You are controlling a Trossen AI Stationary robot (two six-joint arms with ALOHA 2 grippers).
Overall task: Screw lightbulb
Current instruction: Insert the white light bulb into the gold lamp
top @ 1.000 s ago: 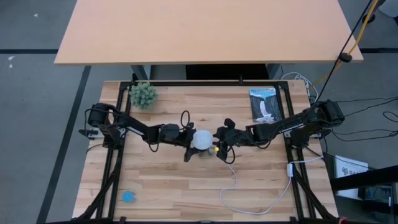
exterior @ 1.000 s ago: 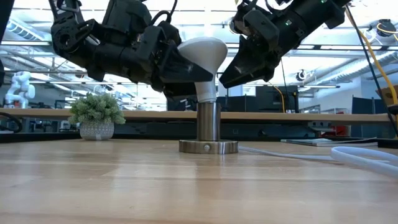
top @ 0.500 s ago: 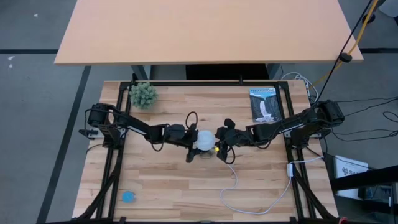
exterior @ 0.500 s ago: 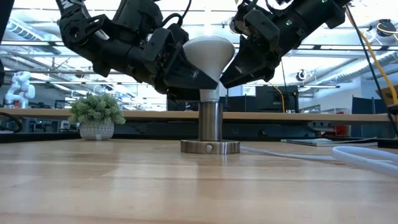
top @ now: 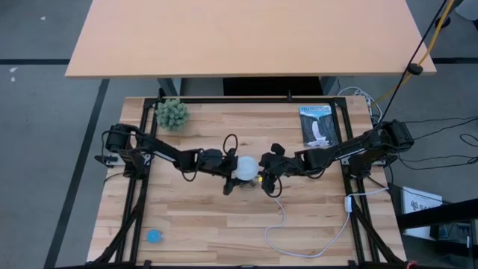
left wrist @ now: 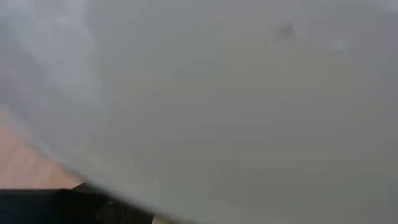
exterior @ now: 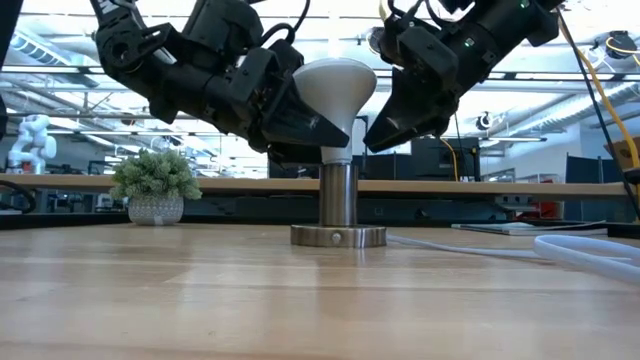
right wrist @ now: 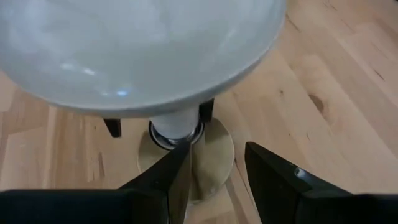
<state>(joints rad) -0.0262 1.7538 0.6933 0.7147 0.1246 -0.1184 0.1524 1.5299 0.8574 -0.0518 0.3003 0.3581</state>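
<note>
Lightbulb [exterior: 335,85] upright on socket [exterior: 338,207]; left gripper [exterior: 300,115] jaws clamped around globe, right gripper [exterior: 385,125] jaws apart beside it.

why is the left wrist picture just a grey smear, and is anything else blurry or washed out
Left wrist view: the frosted white lightbulb sits so close that it fills the picture, out of focus. Right wrist view: the bulb's globe is soft too, while the round silvery socket base and wooden table stay sharp. Low view: bright ceiling lights behind leave both dark arms nearly silhouetted. High view: evenly lit, no glare.
</note>
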